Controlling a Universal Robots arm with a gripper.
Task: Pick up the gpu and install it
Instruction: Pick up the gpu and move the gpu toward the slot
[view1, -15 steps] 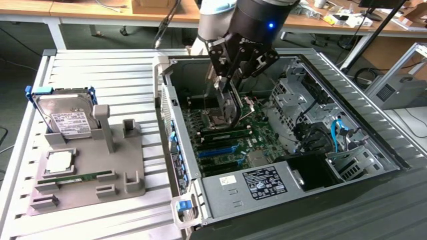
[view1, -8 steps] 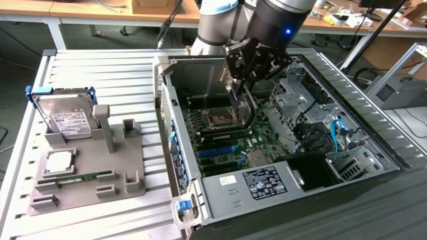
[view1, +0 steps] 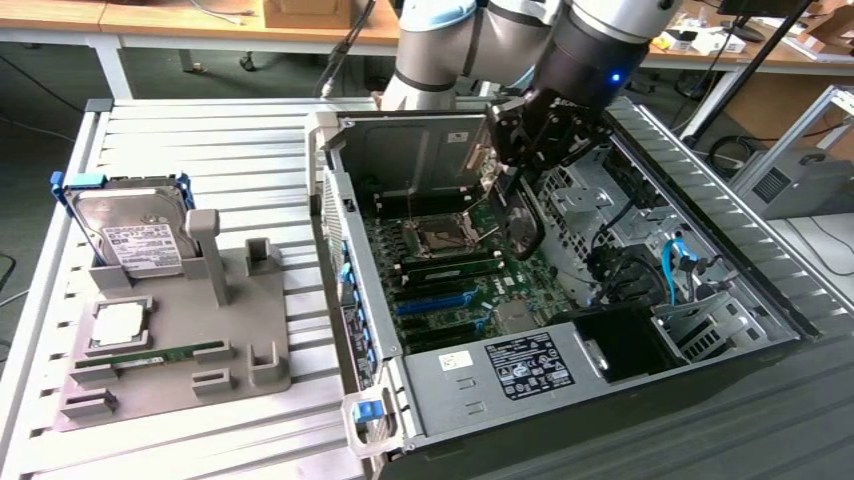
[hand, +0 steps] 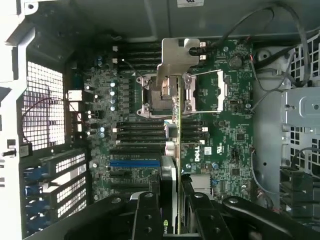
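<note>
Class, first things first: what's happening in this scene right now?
A single robot arm's claw is shut on the gpu, holding it edge-on over the open computer case, above the motherboard. The card looks clear of the board, not yet seated in a slot. On the exterior view's left, outside the case, a hard drive and a memory stick sit on a grey parts stand.

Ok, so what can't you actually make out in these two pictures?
- Wrist view: the gpu is edge-on, so its faces cannot be read; the claw covers the end it grips.
- Wrist view: the card itself hides which motherboard slot lies beneath it.
- Exterior view: the claw and arm block most of the gpu.
- Exterior view: print on the hard drive label is too small to read.
</note>
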